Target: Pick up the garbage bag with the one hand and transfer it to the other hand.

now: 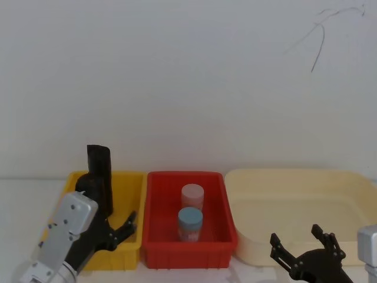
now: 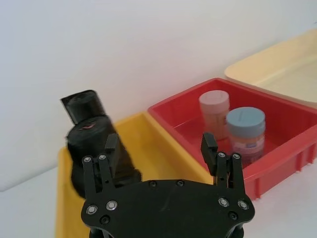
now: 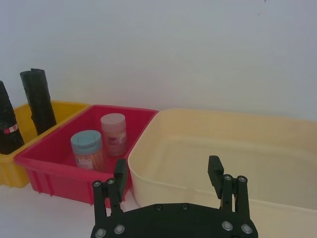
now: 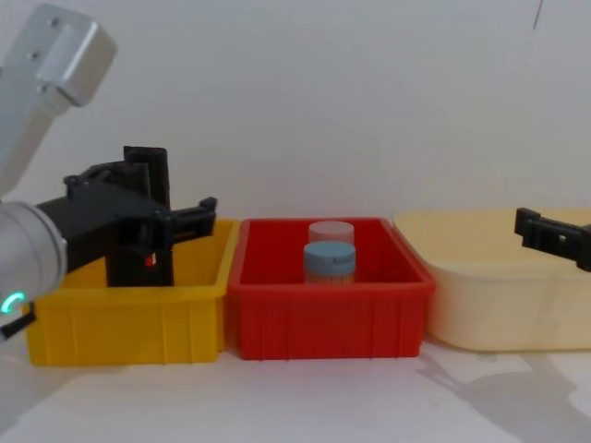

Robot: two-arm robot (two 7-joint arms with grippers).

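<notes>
Left wrist view: the left gripper (image 2: 159, 144) is poised over the yellow bin (image 2: 63, 198), jaws apart, nothing clamped. The garbage bag (image 2: 79, 146) is seen upright inside, ungrasped. The right gripper (image 1: 294, 234), also spread, is parked near right. Pickup and handover are judged outstanding.

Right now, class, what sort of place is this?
Probably a robot test bench: a yellow bin, red bin and cream tub in a row on a white table, bare wall behind, left gripper and right gripper open.

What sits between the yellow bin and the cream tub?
A red bin holding a pink-lidded jar and a blue-lidded jar, seen in the head view.
</notes>
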